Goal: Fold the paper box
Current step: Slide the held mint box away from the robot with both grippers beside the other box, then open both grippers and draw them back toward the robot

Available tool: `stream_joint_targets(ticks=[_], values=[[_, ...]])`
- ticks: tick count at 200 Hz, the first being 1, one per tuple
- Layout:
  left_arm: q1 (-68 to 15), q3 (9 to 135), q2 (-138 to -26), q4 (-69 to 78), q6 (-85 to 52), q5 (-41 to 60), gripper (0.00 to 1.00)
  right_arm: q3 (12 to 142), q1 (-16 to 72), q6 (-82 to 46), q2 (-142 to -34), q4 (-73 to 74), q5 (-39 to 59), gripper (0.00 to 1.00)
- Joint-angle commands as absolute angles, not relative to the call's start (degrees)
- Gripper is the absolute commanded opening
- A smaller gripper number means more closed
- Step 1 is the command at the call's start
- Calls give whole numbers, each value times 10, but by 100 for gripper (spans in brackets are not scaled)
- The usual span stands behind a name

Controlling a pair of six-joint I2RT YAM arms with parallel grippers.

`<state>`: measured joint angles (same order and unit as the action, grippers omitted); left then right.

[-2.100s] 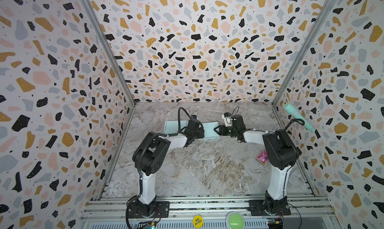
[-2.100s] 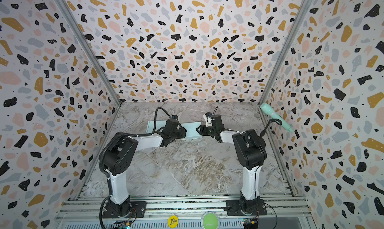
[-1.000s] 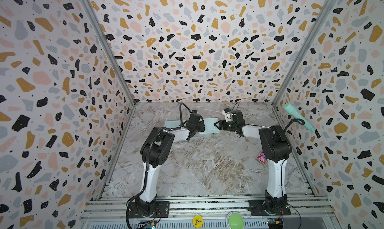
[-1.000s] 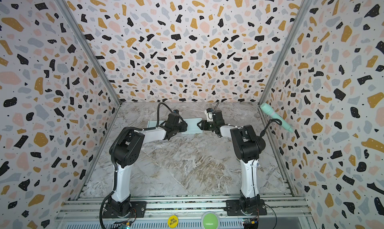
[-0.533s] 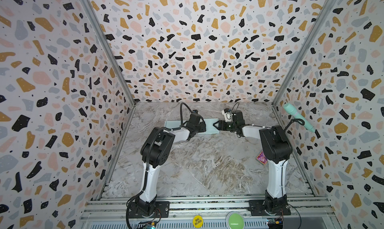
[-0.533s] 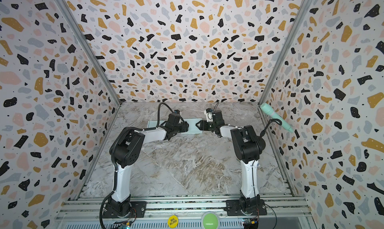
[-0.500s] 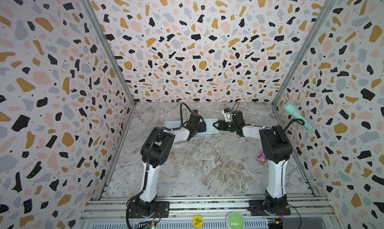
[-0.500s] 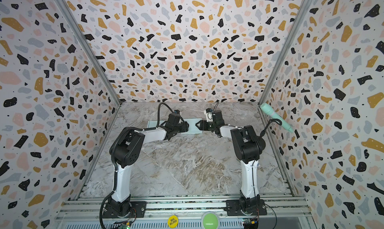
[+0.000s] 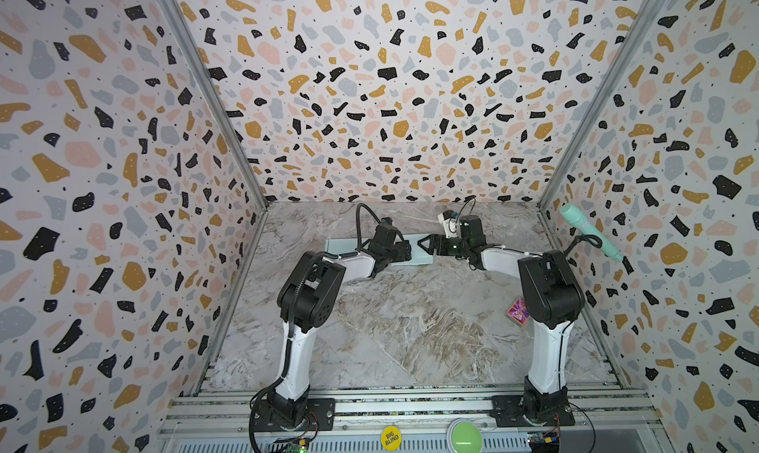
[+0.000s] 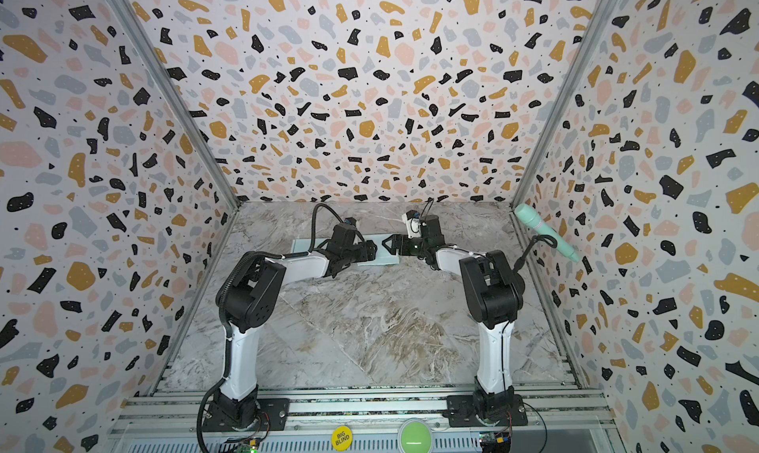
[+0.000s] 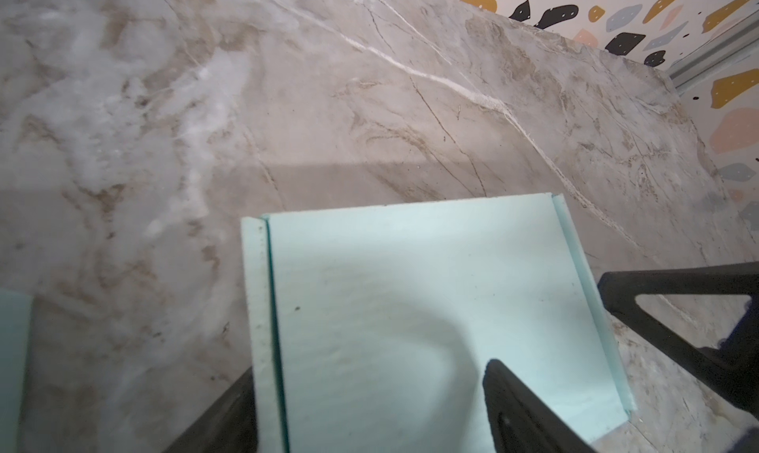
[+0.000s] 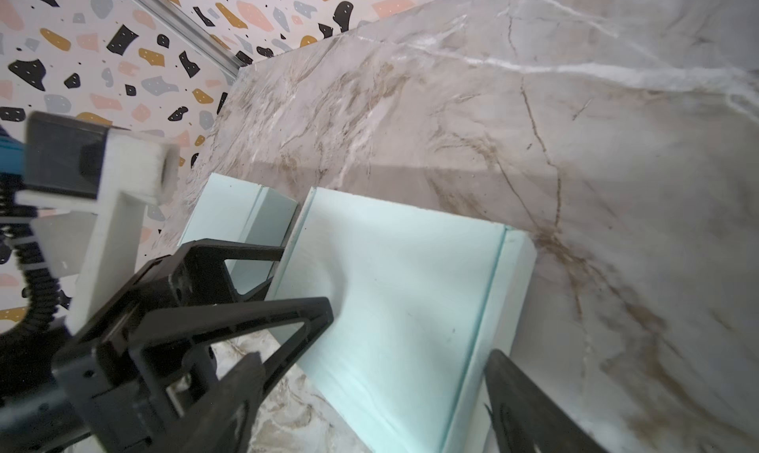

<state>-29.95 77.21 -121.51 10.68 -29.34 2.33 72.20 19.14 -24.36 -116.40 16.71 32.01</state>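
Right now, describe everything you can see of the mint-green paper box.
The paper box is a pale mint-green sheet of thin card, unfolded, lying flat at the far middle of the marble table. Narrow creased strips border one panel on two opposite sides; more card continues past one crease. The open left pincer straddles that panel's left edge strip; the open right pincer hangs at its right end. Contact cannot be told.

Wide free tabletop (image 9: 410, 327) before paper box (image 9: 340, 246)

1. We see a marbled grey-brown surface (image 9: 410, 327).
2. We find a pale-teal paper box (image 9: 343, 246) lying flat on it, far and about mid-width.
3. We spot a small pink card (image 9: 516, 310) lying near the right edge.
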Motion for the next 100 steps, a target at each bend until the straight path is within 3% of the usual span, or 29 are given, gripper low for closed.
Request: stream_joint_targets(ticks=[1, 100], values=[[-299, 765, -1186, 113, -291, 37, 85, 715, 189, -239, -1128, 165, 324, 88], [-289, 721, -1098, 80, -268, 14, 93, 670, 169, -224, -1058, 145, 307, 99]])
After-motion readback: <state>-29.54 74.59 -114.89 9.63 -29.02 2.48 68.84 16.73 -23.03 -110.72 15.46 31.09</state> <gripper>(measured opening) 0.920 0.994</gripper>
